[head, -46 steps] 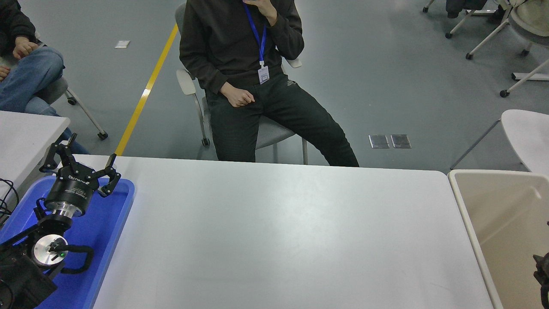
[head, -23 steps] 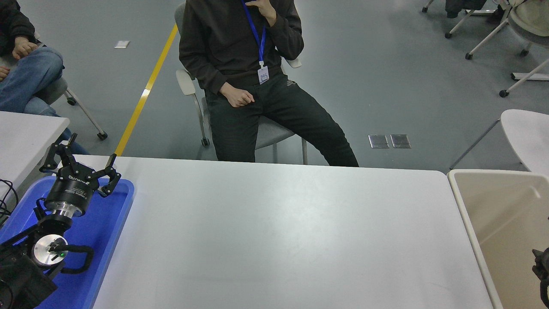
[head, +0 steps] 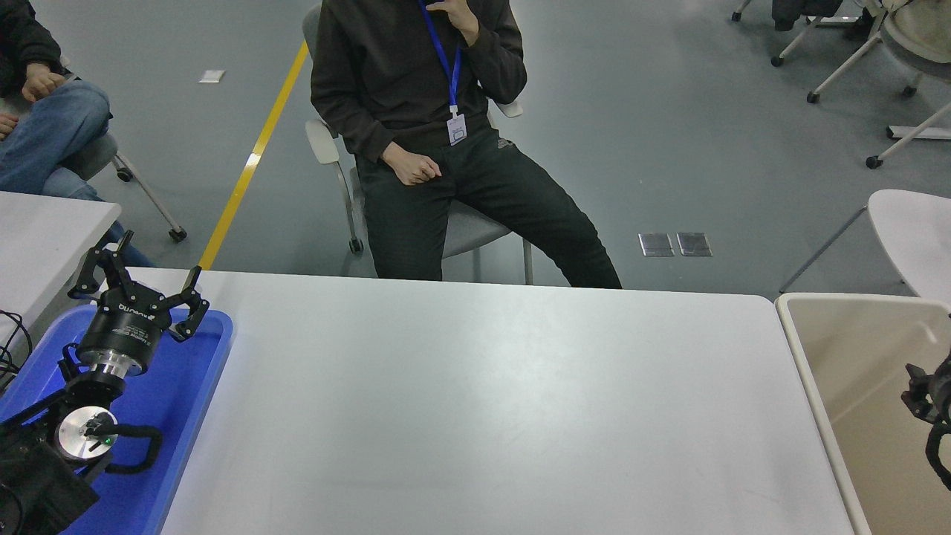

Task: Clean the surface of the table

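Presently, the desk surface is seen to fill the middle and lower part of the head view, its far edge running in front of a seated person in dark clothing. No loose item is seen lying on its white top. At the desk's left edge a blue tray is placed, and the left tool is held above the tray's far end with its fingers spread wide apart and nothing held between them. Beyond the desk's right edge a beige bin is set, touching or just beside that edge. Only a small dark part of the right tool is seen at the picture's right edge, over the bin; whether it is open or closed cannot be told. A smaller white table is noted beyond the desk's far left corner, with a second person seated behind it.
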You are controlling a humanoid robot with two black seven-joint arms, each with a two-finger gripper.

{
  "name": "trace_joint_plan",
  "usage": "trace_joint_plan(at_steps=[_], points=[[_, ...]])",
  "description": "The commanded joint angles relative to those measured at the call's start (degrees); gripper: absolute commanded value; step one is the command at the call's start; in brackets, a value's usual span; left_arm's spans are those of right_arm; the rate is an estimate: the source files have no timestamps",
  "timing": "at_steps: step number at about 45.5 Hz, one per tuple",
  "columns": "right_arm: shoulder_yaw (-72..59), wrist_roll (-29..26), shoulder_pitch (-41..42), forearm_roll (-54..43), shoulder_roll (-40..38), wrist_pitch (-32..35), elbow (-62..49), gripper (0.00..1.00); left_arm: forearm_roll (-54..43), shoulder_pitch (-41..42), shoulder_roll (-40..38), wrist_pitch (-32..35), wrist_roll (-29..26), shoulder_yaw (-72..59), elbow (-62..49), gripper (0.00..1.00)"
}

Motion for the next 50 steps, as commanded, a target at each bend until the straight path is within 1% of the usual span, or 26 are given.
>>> trace_joint_plan(at_steps=[1,4,8,13,14,20,26,36,47,50], points=[[6.19,0.12,-1.42,0.23,-2.22,1.13,10.89,0.99,0.00,0.00,0.00,0.00,0.01,0.00,0.00,1.00],[11.19,0.12,-4.92,-1.08,-1.79,1.31,16.33,0.99,0.00,0.00,0.00,0.00,0.01,0.00,0.00,1.00],[13.67,0.12,-7.31,-4.33,-1.35,1.31,22.06,0.99,0.00,0.00,0.00,0.00,0.01,0.00,0.00,1.00],[16.92,0.64,-8.98,-9.17,1.55,1.39,26.20,0.99,0.00,0.00,0.00,0.00,0.01,0.00,0.00,1.00],[18.67,1.78,-9.59,-11.35,2.95,1.57,26.90,0.99,0.00,0.00,0.00,0.00,0.01,0.00,0.00,1.00],[23.95,7.05,-10.65,-18.13,6.74,2.18,28.48,0.99,0.00,0.00,0.00,0.00,0.01,0.00,0.00,1.00],[27.73,8.90,-11.35,-23.23,10.51,2.10,28.57,0.99,0.00,0.00,0.00,0.00,0.01,0.00,0.00,1.00],[28.35,12.51,-11.88,-27.37,14.74,1.48,28.22,0.99,0.00,0.00,0.00,0.00,0.01,0.00,0.00,1.00],[27.65,16.72,-12.06,-29.04,16.49,0.87,26.38,0.99,0.00,0.00,0.00,0.00,0.01,0.00,0.00,1.00],[27.56,17.08,-12.58,-29.04,16.85,0.69,26.46,0.99,0.00,0.00,0.00,0.00,0.01,0.00,0.00,1.00]])
